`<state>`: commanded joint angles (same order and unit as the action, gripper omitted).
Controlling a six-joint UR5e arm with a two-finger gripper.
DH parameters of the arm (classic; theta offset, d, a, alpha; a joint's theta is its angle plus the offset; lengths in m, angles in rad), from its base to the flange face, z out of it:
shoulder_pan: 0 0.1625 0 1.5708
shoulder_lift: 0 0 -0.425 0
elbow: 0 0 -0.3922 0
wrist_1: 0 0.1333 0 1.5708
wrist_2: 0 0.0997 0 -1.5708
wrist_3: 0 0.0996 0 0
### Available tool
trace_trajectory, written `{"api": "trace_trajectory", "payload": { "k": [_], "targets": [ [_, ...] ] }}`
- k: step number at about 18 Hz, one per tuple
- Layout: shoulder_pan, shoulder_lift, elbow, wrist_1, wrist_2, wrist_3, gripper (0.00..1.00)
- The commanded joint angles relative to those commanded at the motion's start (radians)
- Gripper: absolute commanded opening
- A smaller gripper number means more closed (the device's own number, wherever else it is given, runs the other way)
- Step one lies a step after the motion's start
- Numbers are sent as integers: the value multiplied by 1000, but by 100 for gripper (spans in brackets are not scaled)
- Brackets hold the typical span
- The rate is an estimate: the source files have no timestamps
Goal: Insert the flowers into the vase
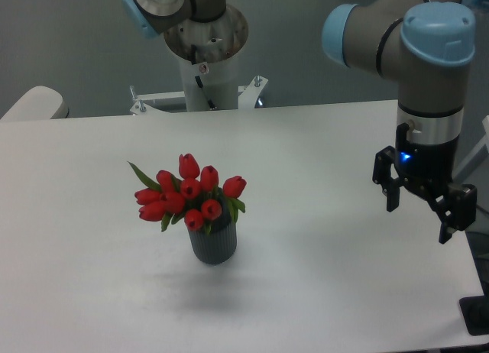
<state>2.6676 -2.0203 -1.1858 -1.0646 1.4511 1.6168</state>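
Observation:
The flowers [187, 194], a tight bunch of red tulip buds with green leaves, stand upright in the vase [215, 244], a small dark grey ribbed cylinder left of the table's middle. The buds spread wider than the vase mouth and lean slightly left. My gripper [419, 216] hangs far to the right, near the table's right edge, well apart from the vase. Its two black fingers [393, 194] are spread apart and hold nothing.
The white table [321, 292] ends just right of the gripper and along the front. The arm's base column [205, 63] stands behind the table's far edge. A pale rounded object [30, 105] sits at the far left.

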Motion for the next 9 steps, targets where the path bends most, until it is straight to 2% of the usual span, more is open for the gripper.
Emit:
{"api": "trace_trajectory", "payload": {
  "k": [9],
  "targets": [
    [-2, 0, -5, 2, 8, 0, 100]
  ]
}}
